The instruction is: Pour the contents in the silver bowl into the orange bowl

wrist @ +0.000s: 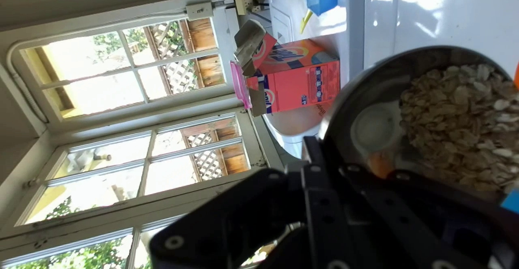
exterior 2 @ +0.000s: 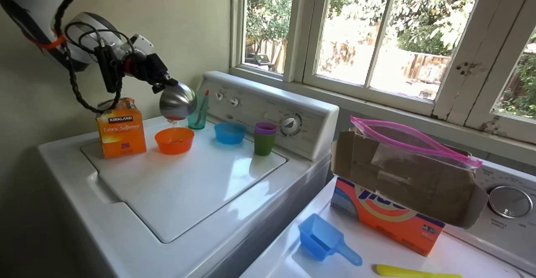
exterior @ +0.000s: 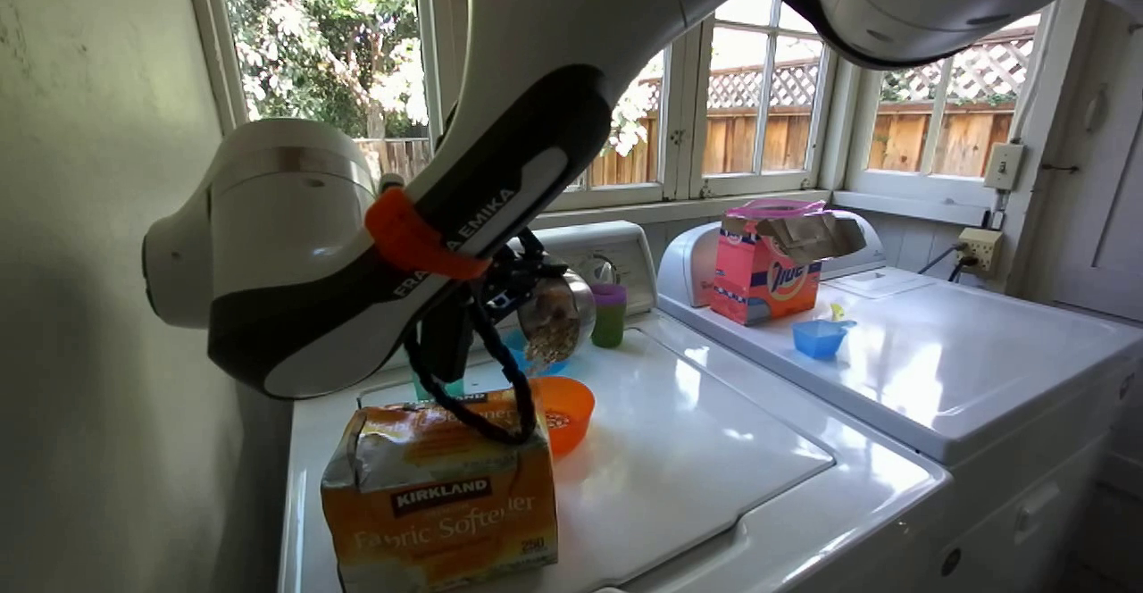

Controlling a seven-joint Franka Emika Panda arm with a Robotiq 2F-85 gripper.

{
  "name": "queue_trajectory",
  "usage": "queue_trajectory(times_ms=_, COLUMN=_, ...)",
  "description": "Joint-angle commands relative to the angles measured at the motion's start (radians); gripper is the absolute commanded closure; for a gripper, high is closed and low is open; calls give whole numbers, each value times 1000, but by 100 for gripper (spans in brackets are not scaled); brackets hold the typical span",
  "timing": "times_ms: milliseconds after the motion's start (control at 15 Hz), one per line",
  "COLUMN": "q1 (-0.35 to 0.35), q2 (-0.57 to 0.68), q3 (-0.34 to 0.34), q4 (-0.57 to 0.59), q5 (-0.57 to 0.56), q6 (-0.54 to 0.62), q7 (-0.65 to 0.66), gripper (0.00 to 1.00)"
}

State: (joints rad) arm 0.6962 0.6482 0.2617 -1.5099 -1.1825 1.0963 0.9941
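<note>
In an exterior view, twelve o'clock being straight up, the white desk (exterior 2: 188, 190) (the lidded top of a washing machine (exterior 2: 234, 219)) carries most things. Toward its 4 o'clock stands a dryer (exterior 2: 364, 238) bearing an open Tide box (exterior 2: 402, 223). The robot arm (exterior 2: 42, 6) reaches in from between 10 and 11 o'clock. A Kirkland fabric softener box (exterior 2: 121, 135) stands at the desk's 10 o'clock; at the box's 3 o'clock, just beside it, sits the orange bowl (exterior 2: 173, 142). The silver bowl (exterior 2: 178, 101) hangs above the orange bowl, toward 12 o'clock and clear of it, steeply tilted; the pincer (exterior 2: 168, 82) is clamped on its rim. A blue bowl (exterior 2: 230, 134) sits at the orange bowl's 3 o'clock, with a green cup (exterior 2: 264, 146) beyond it holding a purple cup (exterior 2: 265, 129), and a teal tumbler (exterior 2: 197, 121) at 1 o'clock. A blue scoop (exterior 2: 320, 236) lies on the dryer. In the wrist view pale, oat-like flakes (wrist: 458, 127) lie heaped in the silver bowl; in both exterior views some fall from it, and others lie in the orange bowl.
</note>
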Motion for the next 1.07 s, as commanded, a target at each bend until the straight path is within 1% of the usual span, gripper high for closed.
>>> queue_trajectory(times_ms=0, q1=51, q2=60, q3=-27, q4=71, q5=-53, q6=-76, q7=-38, gripper=99)
queue_trajectory(times_ms=467, q1=86, q2=98, q3=-51, q4=117, q5=-92, q6=-121, q7=-60, gripper=99)
queue_trajectory(times_ms=1000, q1=133, q2=133, q3=-74, q4=149, q5=-142, q6=-216, q7=-81, gripper=99)
